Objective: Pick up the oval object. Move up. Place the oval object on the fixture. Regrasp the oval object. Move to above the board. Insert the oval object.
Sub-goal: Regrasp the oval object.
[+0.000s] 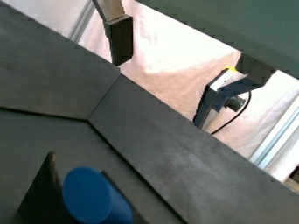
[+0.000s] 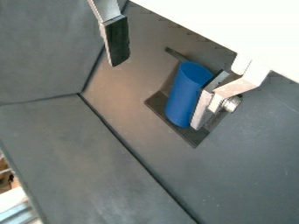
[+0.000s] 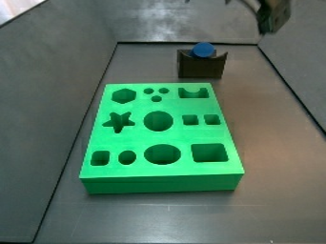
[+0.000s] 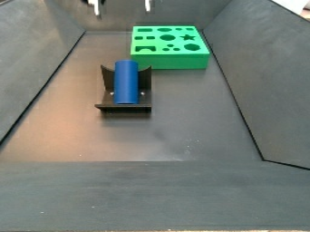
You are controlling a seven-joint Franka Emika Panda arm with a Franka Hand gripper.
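So the oval object (image 4: 126,82) is standing upright in the fixture (image 4: 123,105), left of centre in a side view, and nothing is touching it. The board (image 4: 169,45) sits further back toward the upper middle, well apart from the fixture. The gripper (image 4: 119,6) is way up at the top edge, fingers (image 2: 115,39) spread apart with nothing between them, clear above the peg.
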